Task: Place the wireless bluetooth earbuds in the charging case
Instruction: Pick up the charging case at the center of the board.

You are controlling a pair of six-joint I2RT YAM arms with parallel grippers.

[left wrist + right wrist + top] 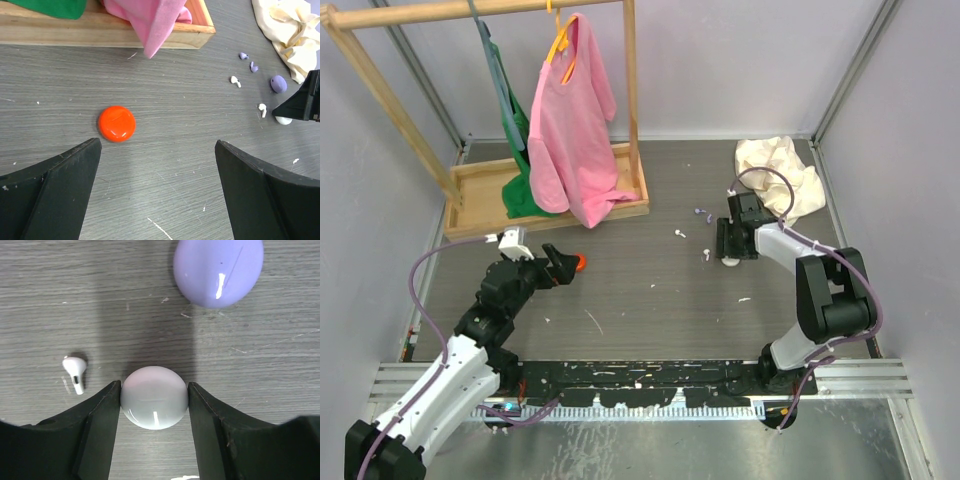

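Grey wood-grain table [650,290] walled on three sides; far-left corner taken by wooden clothes rack [480,185], far-right by cream cloth [780,170]; centre open. Left gripper [158,145] spread wide, empty. Glossy white round case [154,402] pinched by right gripper [154,390] toward far-right corner. Tiny white plastic earbud [75,372] beside it: judged light, stiff, slippery; stem to be pinched.
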